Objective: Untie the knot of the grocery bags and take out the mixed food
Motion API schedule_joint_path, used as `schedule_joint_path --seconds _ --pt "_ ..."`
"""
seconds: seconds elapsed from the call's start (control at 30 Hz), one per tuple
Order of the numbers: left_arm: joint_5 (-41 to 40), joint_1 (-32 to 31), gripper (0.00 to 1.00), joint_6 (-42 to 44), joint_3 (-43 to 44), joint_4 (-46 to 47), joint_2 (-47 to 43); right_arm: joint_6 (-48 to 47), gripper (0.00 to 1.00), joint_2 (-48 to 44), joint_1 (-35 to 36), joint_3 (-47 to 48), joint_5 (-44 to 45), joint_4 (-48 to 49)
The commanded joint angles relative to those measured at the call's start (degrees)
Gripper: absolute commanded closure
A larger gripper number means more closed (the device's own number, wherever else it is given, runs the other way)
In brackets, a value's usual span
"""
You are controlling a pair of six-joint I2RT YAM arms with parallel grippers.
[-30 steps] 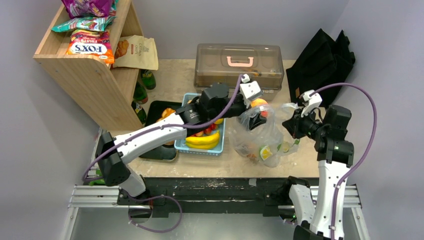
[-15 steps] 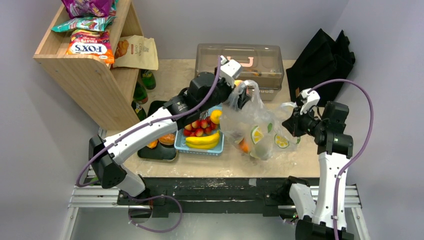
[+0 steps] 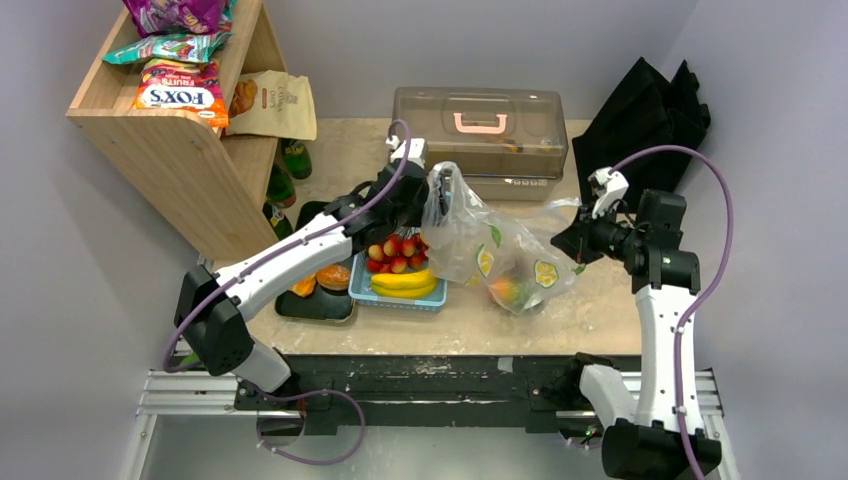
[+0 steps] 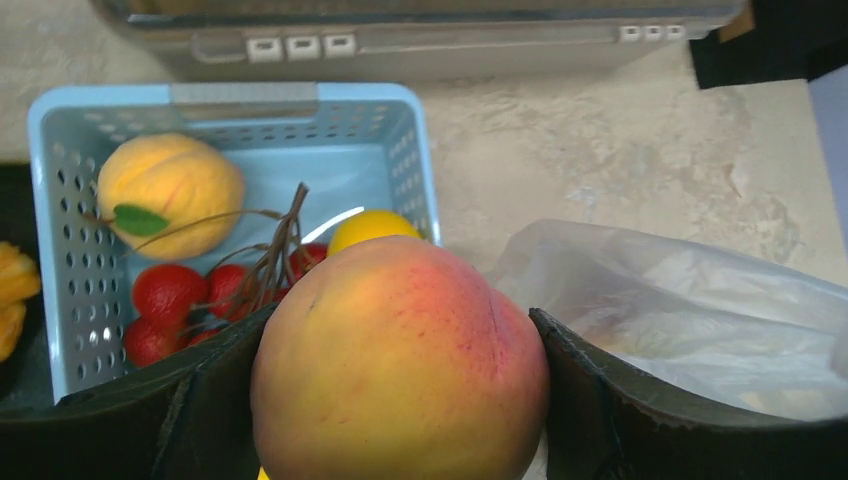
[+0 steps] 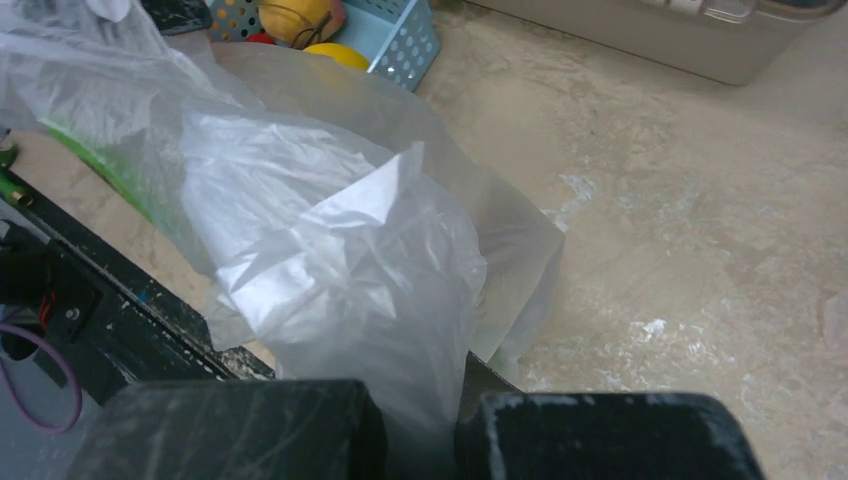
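My left gripper [image 4: 400, 390] is shut on a red-yellow peach [image 4: 400, 360] and hangs over the right edge of the blue basket [image 4: 245, 95]. In the basket lie a yellow fruit [image 4: 170, 182], a lemon [image 4: 370, 228], small red fruits [image 3: 395, 250] and a banana [image 3: 405, 281]. The clear grocery bag [image 3: 500, 255] lies stretched between both arms, with a fruit [image 3: 508, 292] still inside. My right gripper [image 3: 572, 240] is shut on the bag's right edge [image 5: 340, 270]. The knot is out of view.
A black tray [image 3: 312, 306] with bread [image 3: 333, 277] lies left of the basket. A clear lidded box [image 3: 478, 125] stands behind it, a wooden shelf [image 3: 170, 150] of snack packs at the back left, and a black fabric bag [image 3: 640, 120] at the back right.
My left arm has swung left, away from the bag's mouth and over the basket, carrying the peach. The bag has been drawn out leftward and flatter. My right gripper has kept its hold.
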Motion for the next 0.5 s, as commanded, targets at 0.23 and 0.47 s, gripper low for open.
schedule_joint_path --seconds 0.23,0.47 --pt "3.1 5.0 0.03 -6.4 -5.4 -0.2 -5.1 3.3 1.0 2.7 4.2 2.0 1.2 6.7" --pt "2.3 6.1 0.0 0.6 -5.7 0.1 -9.6 2.5 1.0 2.4 4.5 1.8 1.2 6.2"
